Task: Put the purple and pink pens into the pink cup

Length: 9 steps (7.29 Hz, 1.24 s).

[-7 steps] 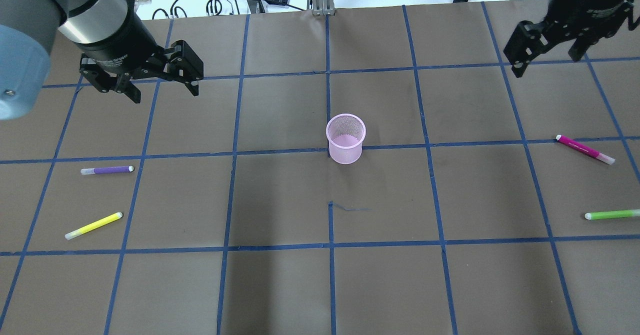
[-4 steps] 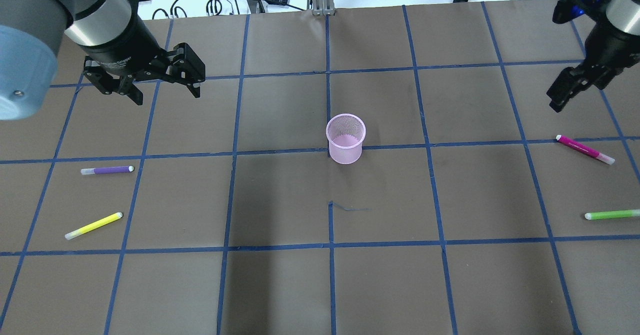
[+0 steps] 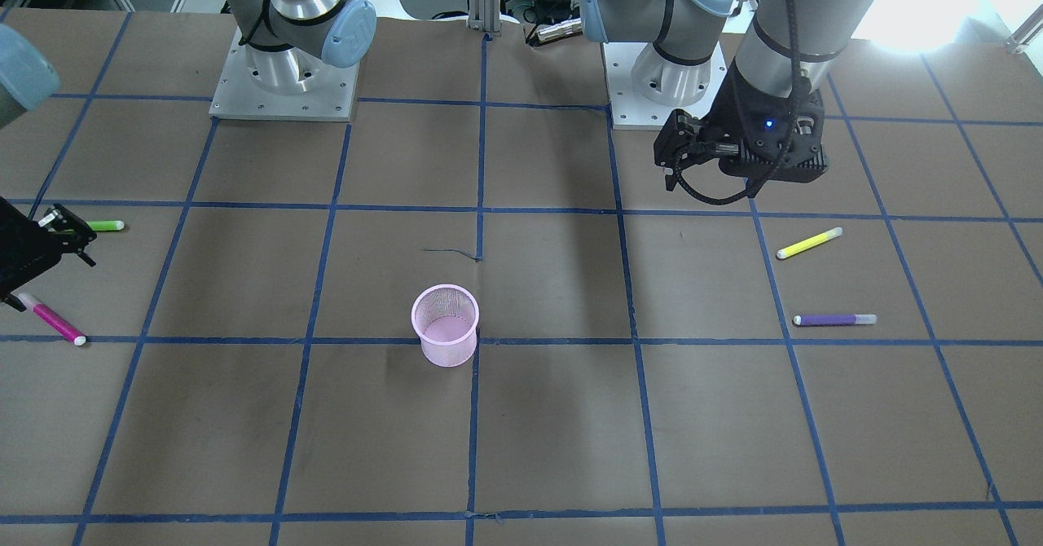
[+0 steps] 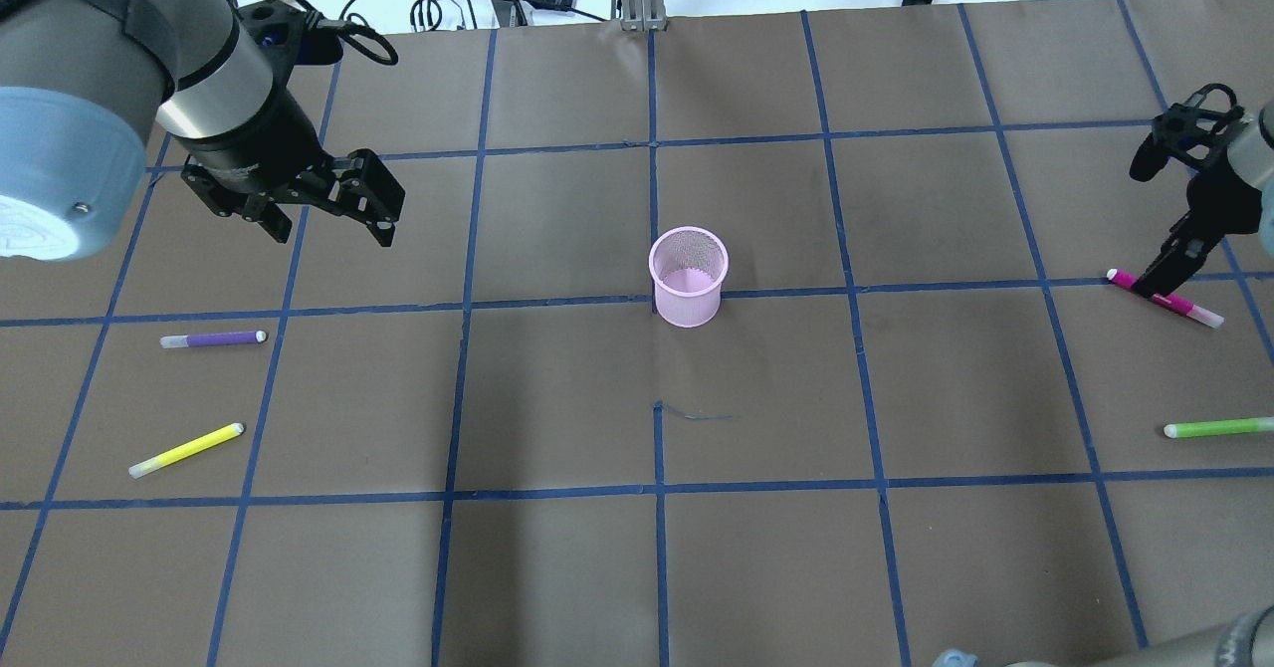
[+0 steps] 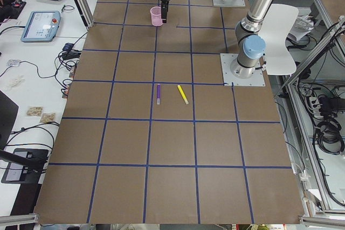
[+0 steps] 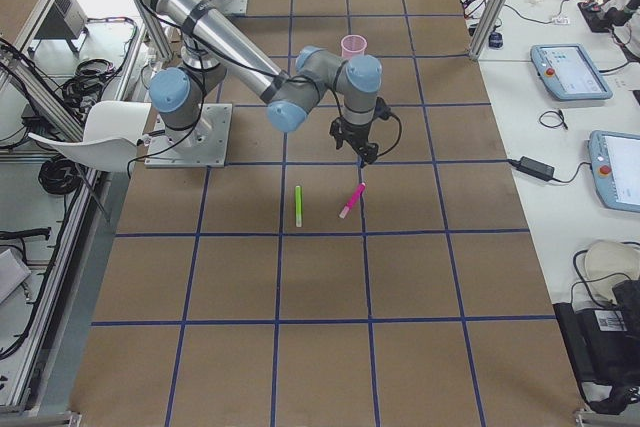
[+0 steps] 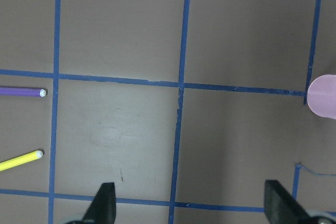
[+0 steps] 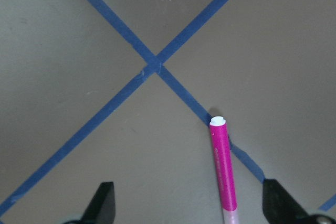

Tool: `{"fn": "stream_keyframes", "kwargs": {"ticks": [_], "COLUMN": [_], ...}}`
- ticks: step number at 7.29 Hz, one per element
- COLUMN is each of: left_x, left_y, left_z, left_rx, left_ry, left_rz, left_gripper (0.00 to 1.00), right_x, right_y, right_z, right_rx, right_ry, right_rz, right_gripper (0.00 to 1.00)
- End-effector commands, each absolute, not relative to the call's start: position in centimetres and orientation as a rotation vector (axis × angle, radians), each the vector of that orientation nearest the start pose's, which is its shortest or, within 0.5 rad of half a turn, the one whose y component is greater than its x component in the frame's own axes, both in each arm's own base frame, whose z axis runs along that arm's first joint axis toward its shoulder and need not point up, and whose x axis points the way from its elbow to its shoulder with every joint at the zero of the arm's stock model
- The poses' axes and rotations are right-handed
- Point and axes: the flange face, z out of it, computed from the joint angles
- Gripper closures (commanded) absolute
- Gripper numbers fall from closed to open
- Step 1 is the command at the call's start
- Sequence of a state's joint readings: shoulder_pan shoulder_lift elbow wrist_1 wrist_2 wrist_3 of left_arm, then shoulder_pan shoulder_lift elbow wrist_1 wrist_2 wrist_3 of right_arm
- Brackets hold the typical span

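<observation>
You see the table (image 4: 756,567), brown paper ruled with blue tape (image 4: 652,199), from overhead, from the front and from both sides. Two arms reach over it: the left arm (image 4: 119,40) fills the overhead frame's corner, while the right arm (image 6: 235,47) is cropped there and shows whole only in the side view from the robot's right.

Overhead, the right gripper (image 8: 189,205) is just a dark edge-on shape. Its wrist camera settles the matter: the jaws are spread wide, and the pink pen (image 8: 223,169) lies flat on the paper between the fingers (image 8: 105,203), closer to one and touched by neither. The right side view puts that gripper just over the pen, in the table's right half.

The left gripper (image 4: 328,231) hangs above the left side, jaws wide. Its wrist camera looks down on paper and catches the purple pen (image 4: 214,338) only at the frame's edge, well apart from the fingers.

One pink cup (image 4: 687,279) stands upright in the middle of the table, on a tape line. Overhead you look straight into its mesh to the pink floor, whereas the left wrist view gives a sliver of its side.

There are four pens, all lying flat. Purple and a yellow pen (image 4: 186,449) lie on the left, yellow nearer the robot's base. Pink and a green pen (image 4: 1216,428) lie on the right, green nearer the base.
</observation>
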<state>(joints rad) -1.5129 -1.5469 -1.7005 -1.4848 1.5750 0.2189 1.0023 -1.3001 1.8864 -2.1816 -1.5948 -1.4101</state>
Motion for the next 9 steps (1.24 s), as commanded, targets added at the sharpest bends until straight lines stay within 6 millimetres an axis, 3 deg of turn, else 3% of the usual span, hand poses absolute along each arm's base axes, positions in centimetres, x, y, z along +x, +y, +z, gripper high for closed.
{"fn": "stream_keyframes", "kwargs": {"ticks": [1, 3, 5, 6, 8, 9], "left_x": [-7.1, -4.6, 0.4, 2.2, 3.8, 3.8], "left_y": [-48.2, -47.7, -48.9, -49.4, -51.5, -52.3], "left_z": [42.0, 39.1, 36.2, 34.7, 31.2, 29.5], "left_rx": [0.739, 1.112, 1.631, 1.688, 1.847, 1.811], "left_ry": [3.072, 2.996, 2.74, 2.576, 2.355, 2.241], "left_rz": [0.112, 0.175, 0.317, 0.485, 0.613, 0.698], "left_gripper": [0.0, 0.0, 0.0, 0.0, 0.0, 0.0], "right_x": [-20.3, -21.1, -21.0, -21.1, -21.0, -21.1], "right_y": [-53.8, -55.0, -54.9, -54.9, -54.7, -54.9], "right_z": [21.5, 19.3, 19.2, 19.1, 17.7, 17.5], "right_rx": [-1.357, -1.392, -1.396, -1.395, -1.385, -1.379], "right_ry": [2.817, 2.812, 2.803, 2.802, 2.79, 2.793], "right_rz": [-0.081, -0.1, -0.091, -0.088, -0.059, -0.051], "right_gripper": [0.0, 0.04, 0.07, 0.09, 0.15, 0.18]}}
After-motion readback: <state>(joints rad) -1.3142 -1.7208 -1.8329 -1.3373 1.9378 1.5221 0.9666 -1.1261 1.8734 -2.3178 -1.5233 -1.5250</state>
